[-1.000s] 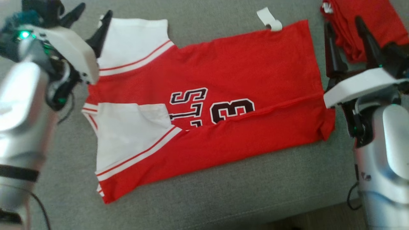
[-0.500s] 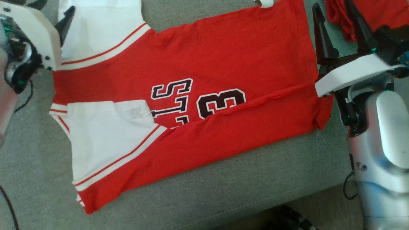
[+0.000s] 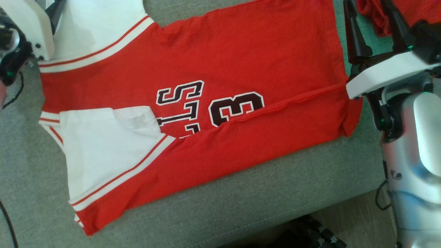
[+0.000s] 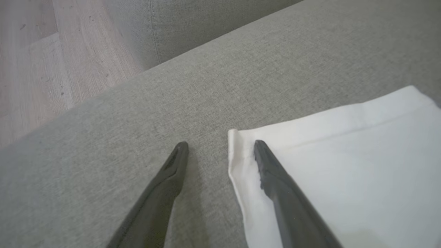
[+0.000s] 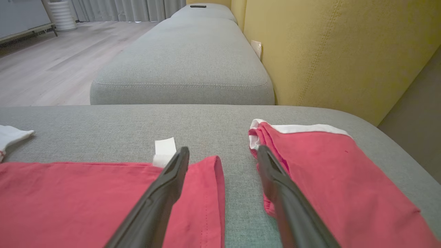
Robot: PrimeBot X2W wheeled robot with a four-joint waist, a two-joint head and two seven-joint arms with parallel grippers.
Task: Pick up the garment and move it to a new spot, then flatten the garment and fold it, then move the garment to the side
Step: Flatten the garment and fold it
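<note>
The garment [image 3: 213, 69] is a red jersey with white sleeves and dark lettering, lying flat on the grey sofa cushion [image 3: 241, 206], its lower side folded up over the number. My left gripper [image 4: 220, 148] is open at the upper sleeve's corner [image 4: 344, 165], with one finger over the white cloth and the other over bare cushion. Its white housing [image 3: 27, 27] shows at the head view's top left. My right gripper [image 3: 375, 24] is open at the hem end. In the right wrist view one finger [image 5: 165, 186] lies over the red hem [image 5: 86, 199] beside a white tag [image 5: 164, 148].
A second red garment [image 3: 413, 13] lies folded at the far right, just under my right gripper's other finger [image 5: 282, 193]. The cushion's front edge drops to wooden floor [image 3: 358, 213]. A yellow backrest [image 5: 344, 51] and another grey cushion [image 5: 182, 62] stand beyond.
The head camera has moved, so the whole picture has shifted up and to the left. The garment lies as before, and both grippers stay open at its two ends.
</note>
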